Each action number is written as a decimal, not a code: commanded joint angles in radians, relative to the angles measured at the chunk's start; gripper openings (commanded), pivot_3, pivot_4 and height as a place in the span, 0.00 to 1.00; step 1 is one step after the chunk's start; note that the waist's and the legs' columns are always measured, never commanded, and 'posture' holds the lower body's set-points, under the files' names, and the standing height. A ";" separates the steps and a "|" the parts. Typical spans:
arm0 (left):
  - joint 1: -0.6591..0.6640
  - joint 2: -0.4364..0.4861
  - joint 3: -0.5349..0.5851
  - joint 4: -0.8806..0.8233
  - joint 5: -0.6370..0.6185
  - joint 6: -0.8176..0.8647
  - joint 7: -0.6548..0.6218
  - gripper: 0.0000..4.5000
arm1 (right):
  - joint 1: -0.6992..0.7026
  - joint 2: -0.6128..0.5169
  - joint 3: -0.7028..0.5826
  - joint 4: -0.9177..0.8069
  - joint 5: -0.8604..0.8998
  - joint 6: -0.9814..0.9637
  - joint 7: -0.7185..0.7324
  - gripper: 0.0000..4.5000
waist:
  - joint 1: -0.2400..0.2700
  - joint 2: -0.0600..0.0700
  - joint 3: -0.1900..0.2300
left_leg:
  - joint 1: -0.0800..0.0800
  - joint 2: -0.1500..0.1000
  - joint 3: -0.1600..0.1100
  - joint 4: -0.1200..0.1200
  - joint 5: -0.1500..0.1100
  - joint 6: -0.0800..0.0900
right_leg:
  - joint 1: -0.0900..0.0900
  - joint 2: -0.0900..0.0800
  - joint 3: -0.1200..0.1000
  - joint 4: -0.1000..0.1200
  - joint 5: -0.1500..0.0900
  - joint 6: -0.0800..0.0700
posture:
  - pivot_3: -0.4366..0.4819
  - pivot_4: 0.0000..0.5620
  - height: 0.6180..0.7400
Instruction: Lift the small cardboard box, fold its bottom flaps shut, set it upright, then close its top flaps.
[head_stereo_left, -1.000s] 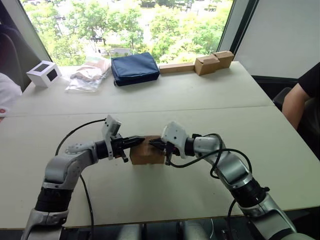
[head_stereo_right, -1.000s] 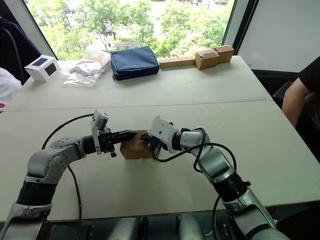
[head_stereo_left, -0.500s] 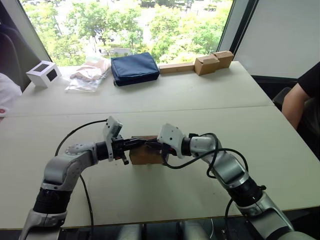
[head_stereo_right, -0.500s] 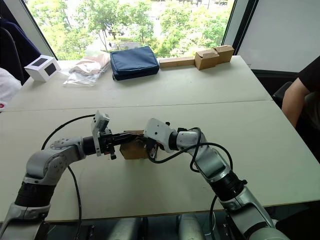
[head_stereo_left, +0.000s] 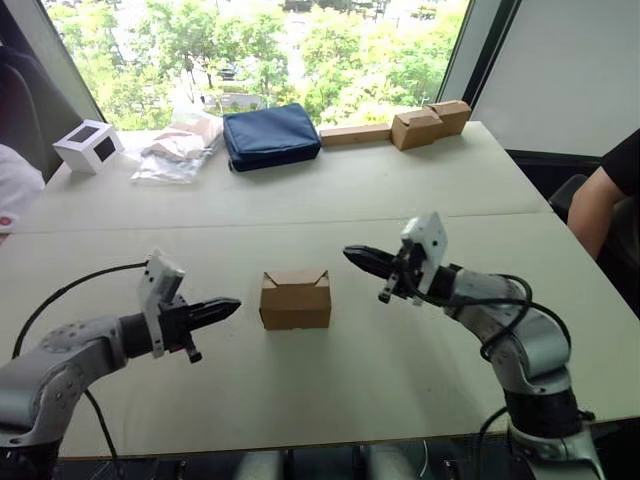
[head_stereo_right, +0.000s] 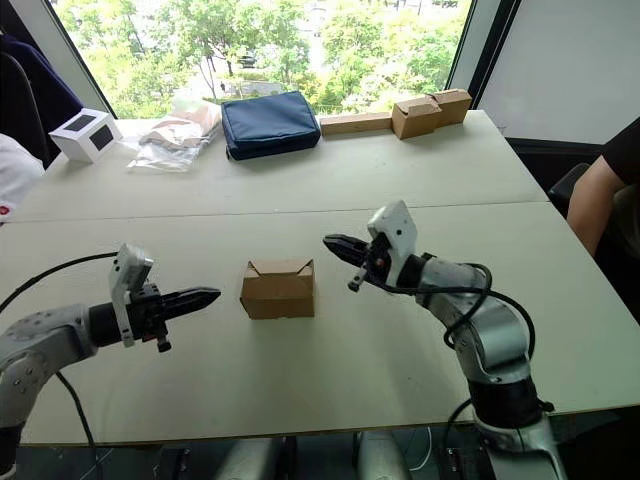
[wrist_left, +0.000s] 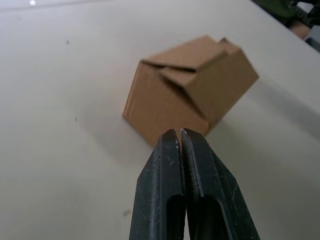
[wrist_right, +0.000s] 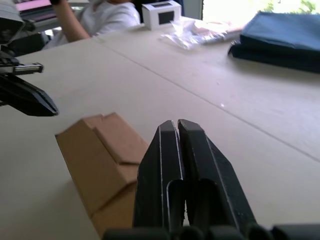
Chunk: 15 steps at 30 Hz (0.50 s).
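Small cardboard box (head_stereo_left: 296, 299) upright on the table (head_stereo_left: 400, 190), its top flaps (wrist_left: 192, 62) folded down.

The box stands free near the middle of the table's near half, touched by neither arm. The left gripper (head_stereo_left: 226, 306) hovers just off its left side and the right gripper (head_stereo_left: 356, 257) off its right, both pointing inward, each with its fingers pressed together and holding nothing. Along the far edge lie a navy pouch (head_stereo_left: 269, 136), a white box (head_stereo_left: 88, 146), a plastic bag (head_stereo_left: 180, 146) and tan blocks (head_stereo_left: 410, 126).
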 joint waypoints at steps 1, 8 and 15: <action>0.059 -0.001 0.033 -0.024 0.001 -0.033 -0.009 0.02 | 0.088 -0.066 -0.042 -0.097 0.071 0.046 0.033 0.01 | 0.000 0.000 0.000 | 0.000 0.000 0.000 0.000 0.000 0.000 | 0.000 0.000 0.000 0.000 0.000 0.000 | 0.48 0.27 0.98; 0.131 0.002 0.045 0.006 -0.012 -0.036 -0.021 0.02 | 0.237 -0.163 -0.036 -0.072 0.068 0.005 0.081 0.01 | 0.000 0.001 0.000 | 0.000 0.001 0.000 0.000 0.000 0.000 | 0.000 0.000 0.000 -0.001 0.000 -0.002 | 0.48 0.27 0.98; 0.163 -0.008 0.051 0.040 -0.002 -0.057 -0.024 0.02 | 0.222 -0.178 -0.022 -0.017 0.058 -0.036 0.079 0.01 | 0.000 0.001 0.000 | 0.001 0.001 0.000 0.000 0.000 0.000 | 0.000 0.000 0.000 -0.001 0.000 -0.002 | 0.48 0.27 0.98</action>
